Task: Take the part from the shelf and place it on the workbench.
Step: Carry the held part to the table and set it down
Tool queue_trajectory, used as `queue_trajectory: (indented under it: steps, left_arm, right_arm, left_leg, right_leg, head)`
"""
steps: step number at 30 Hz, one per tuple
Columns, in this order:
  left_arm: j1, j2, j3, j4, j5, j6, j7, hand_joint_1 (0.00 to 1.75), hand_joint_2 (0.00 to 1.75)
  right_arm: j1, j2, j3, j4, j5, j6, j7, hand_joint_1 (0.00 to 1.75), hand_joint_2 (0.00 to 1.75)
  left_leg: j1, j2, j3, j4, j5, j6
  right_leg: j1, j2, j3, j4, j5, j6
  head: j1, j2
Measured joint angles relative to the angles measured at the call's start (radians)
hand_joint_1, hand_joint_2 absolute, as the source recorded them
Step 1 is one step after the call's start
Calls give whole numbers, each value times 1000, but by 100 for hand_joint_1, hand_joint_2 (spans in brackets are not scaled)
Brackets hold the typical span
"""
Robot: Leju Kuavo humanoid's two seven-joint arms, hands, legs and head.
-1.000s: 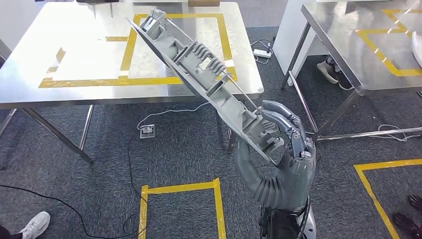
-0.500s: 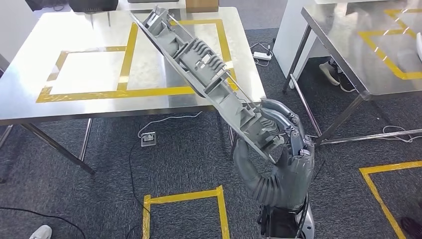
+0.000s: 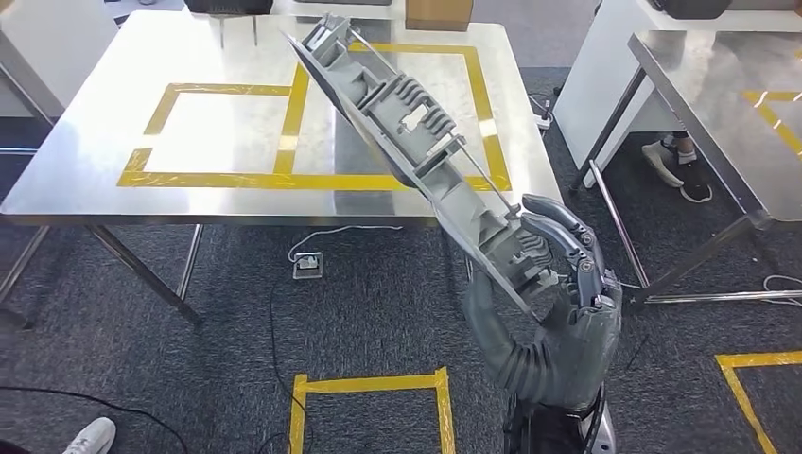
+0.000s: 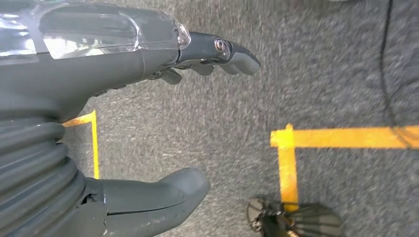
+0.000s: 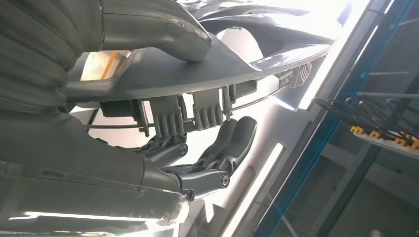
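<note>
Grey carpet [image 3: 378, 293] with yellow floor tape squares [image 3: 369, 383] underfoot, cable and a socket box [image 3: 307, 264] near the table legs. Right hand [image 3: 553, 284] grips the lower end of the part [image 3: 426, 151], thumb on one face, fingers [image 5: 232, 143] curled over the ribbed side; long grey plastic moulding, held tilted, far end reaching up over the workbench [image 3: 95, 142]. Left hand [image 4: 148, 123] hangs over the carpet, fingers apart, holding nothing. Beyond, steel workbench with yellow tape outlines [image 3: 227, 132], a second table [image 3: 728, 113] to the right, a person's shoes [image 3: 676, 163] under it. Judgement: pick from shelf is done, part is at the bench; left is lowering it flat onto the top and letting go.
</note>
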Motion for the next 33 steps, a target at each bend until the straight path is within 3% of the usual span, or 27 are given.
queue_trajectory:
  steps: [1, 3, 5, 8, 11, 12, 13, 14, 16, 17, 19, 20, 22, 24, 26, 27, 28, 29, 31, 32, 33]
  left_arm:
    - [-1, -2, 0, 0, 0, 0, 0, 0, 175]
    - [-3, -7, -1, 0, 0, 0, 0, 0, 175]
    - [-5, -9, -2, 0, 0, 0, 0, 0, 175]
    - [-5, -9, -3, 1, 0, 0, -1, 0, 175]
    - [-2, -4, -3, 1, 0, 0, -1, 0, 175]
    - [0, -2, -3, 0, 0, 0, -1, 0, 175]
    - [1, 0, -3, 0, 0, 0, 0, 0, 175]
    - [2, 2, -3, 0, 0, 0, 0, 0, 175]
    - [2, 2, -3, 0, 0, 0, 0, 0, 175]
    - [1, 1, -3, 0, 0, 0, 0, 0, 175]
    - [1, 1, -3, 0, 0, -1, 1, 0, 175]
    - [1, 2, -3, 0, 0, -1, 2, 0, 175]
    - [1, 2, -3, 0, 0, -1, 2, 0, 175]
    - [1, 2, -3, 0, 0, -1, 2, 0, 175]
    - [1, 2, -3, 1, 0, -1, 2, 0, 175]
    - [1, 2, -3, 1, 0, -1, 2, 0, 175]
    - [1, 2, -3, 1, 0, -1, 2, 0, 175]
    - [1, 2, -3, 1, 0, -1, 2, 0, 175]
    - [0, -1, -3, 1, 0, -1, 2, 0, 175]
    - [-1, -4, -3, 1, 0, -1, 2, 0, 175]
    - [-2, -7, -4, 1, 0, 0, 2, 0, 175]
  right_arm:
    - [0, 0, 0, 0, 0, 0, 0, 175, 175]
    - [0, 0, 0, -1, 1, 0, 0, 175, 175]
    - [-1, 0, 0, -2, 3, 0, 0, 175, 175]
    - [0, 2, -1, -3, 5, 0, 1, 175, 175]
    - [-1, 4, -2, -2, 5, 0, 2, 175, 175]
    - [0, 3, -3, -2, 5, 0, 2, 175, 175]
    - [1, 3, -4, -1, 4, 0, 2, 175, 175]
    - [2, 3, -4, 0, 4, 0, 2, 175, 175]
    - [2, 3, -4, 0, 5, 0, 2, 175, 175]
    - [1, 4, -5, 0, 5, 0, 2, 175, 175]
    - [1, 4, -5, 0, 7, 0, 4, 175, 175]
    - [0, 4, -5, 0, 7, 1, 5, 175, 175]
    - [0, 3, -4, 0, 7, 1, 5, 175, 175]
    - [0, 3, -4, 0, 7, 1, 6, 175, 175]
    - [0, 2, -4, 0, 7, 1, 6, 175, 175]
    - [1, 2, -4, 0, 7, 1, 6, 175, 175]
    - [1, 1, -4, 0, 7, 1, 6, 175, 175]
    - [2, 0, -4, 0, 8, 1, 6, 175, 175]
    - [2, 0, -4, 0, 8, 1, 7, 175, 175]
    - [2, 0, -4, -1, 8, 1, 7, 175, 175]
    - [3, 0, -4, -1, 9, 1, 8, 175, 175]
  left_leg:
    - [-4, -3, 8, -3, -5, 1]
    - [-1, -5, 13, -11, -8, -3]
    - [1, -5, 15, -23, -6, -12]
    - [0, -8, 1, 12, -25, -24]
    - [15, -12, -97, 172, -75, -50]
    - [22, -11, -125, 202, -69, -60]
    - [29, -9, -135, 197, -44, -70]
    - [37, -5, -128, 157, -2, -81]
    - [45, 4, -88, 53, 61, -101]
    - [45, 7, -73, 23, 69, -97]
    - [40, 10, -65, 15, 50, -71]
    - [40, 9, -64, 17, 44, -53]
    - [39, 9, -59, 16, 36, -37]
    - [38, 9, -49, 13, 29, -25]
    - [33, 9, -40, 13, 19, -17]
    - [30, 9, -33, 13, 13, -15]
    - [25, 7, -25, 13, 7, -13]
    - [21, 5, -15, 12, 0, -11]
    - [12, 2, 8, 7, -13, -9]
    - [10, -1, 16, 3, -17, -10]
    - [12, -2, 20, -1, -19, -13]
  right_leg:
    - [9, 1, 15, -52, 36, -22]
    - [25, 0, 37, -118, 58, -54]
    - [30, -1, 54, -157, 52, -64]
    - [14, -7, 103, -229, 63, -49]
    - [-1, -11, 132, -246, 53, -27]
    - [-6, -10, 140, -243, 44, -18]
    - [-12, -9, 148, -239, 34, -8]
    - [-20, -8, 157, -232, 21, 2]
    - [-31, -5, 170, -211, -8, 25]
    - [-33, -4, 171, -200, -21, 35]
    - [-31, -1, 173, -192, -37, 49]
    - [-32, 0, 176, -192, -40, 52]
    - [-34, -1, 174, -176, -53, 57]
    - [-34, -1, 126, -82, -93, 60]
    - [-33, -1, 38, 59, -135, 58]
    - [-32, -1, 2, 104, -136, 54]
    - [-29, -1, -19, 114, -115, 46]
    - [-23, 0, -21, 86, -74, 34]
    - [-6, 3, 4, -26, 20, -4]
    - [2, 4, 18, -72, 49, -23]
    - [10, 4, 29, -102, 60, -39]
  head:
    - [-5, 0]
    - [-16, 0]
    - [-13, 0]
    - [-10, 0]
    - [-25, 0]
    - [-30, 0]
    - [-36, 0]
    - [-40, 0]
    - [-51, 0]
    - [-59, 0]
    - [-61, 0]
    - [-56, 0]
    - [-43, 0]
    - [-31, 0]
    - [-18, 0]
    - [-12, 0]
    - [-7, 0]
    - [-1, 0]
    - [3, 0]
    - [-3, 0]
    - [-6, 0]
